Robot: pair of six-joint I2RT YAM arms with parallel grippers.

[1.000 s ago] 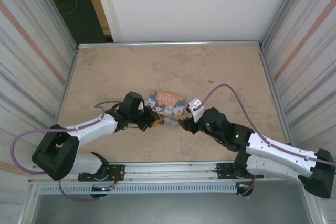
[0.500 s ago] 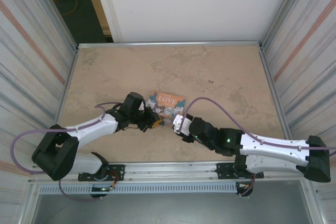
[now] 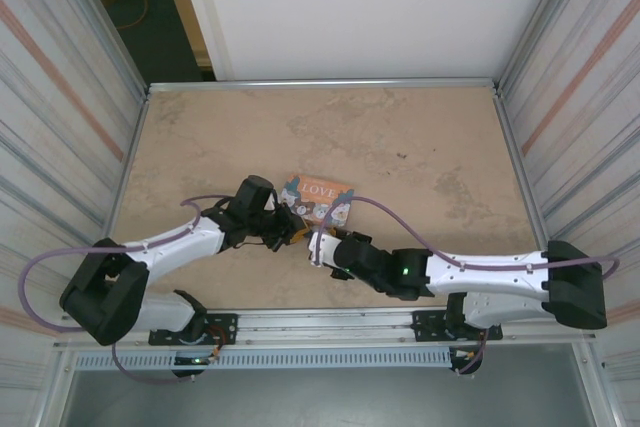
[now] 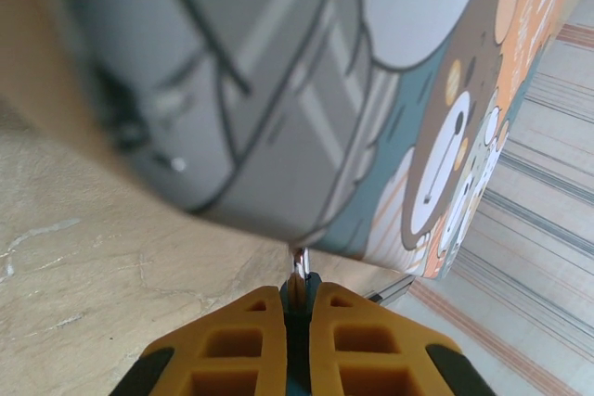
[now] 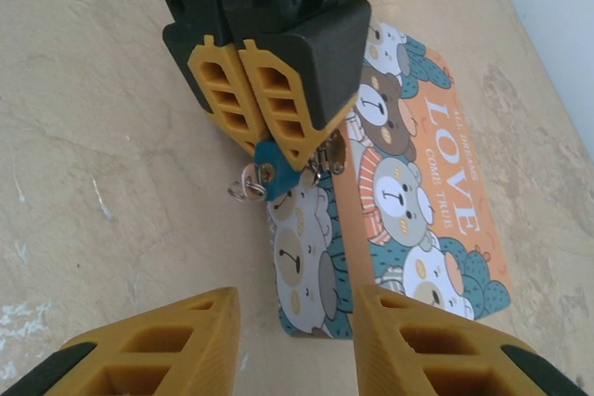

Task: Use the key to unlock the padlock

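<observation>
Padlock [image 5: 267,166]: tiny teal body, mostly hidden between the pads of the left gripper [image 5: 274,148]. Only a sliver shows at the tips. It sits over the near end of the box [image 5: 418,183], at 7 o'clock of the box's middle in the top view.
Left gripper: jaws together, clamped on the padlock. The pads are yellow, ribbed and hollow-celled. The black housing is cut off at the upper edge of the right wrist view.
Metal bits: a thin silvery ring [image 5: 246,183] hangs at 8 o'clock of the padlock and a small tab [image 5: 330,155] at 3 o'clock. Both are too small to tell shackle from key.
Right gripper [image 5: 292,326]: jaws apart, nothing between them. Only the yellow pad tips show, cut off at the lower edge. It is at 6 o'clock of the padlock, near but apart.
Box: flat and glossy, printed orange and teal with cartoon bears and "LOVE". Only its nearest corner is blurred in the left wrist view.
Table [image 3: 420,137]: matte beige with a marbled stone pattern.
</observation>
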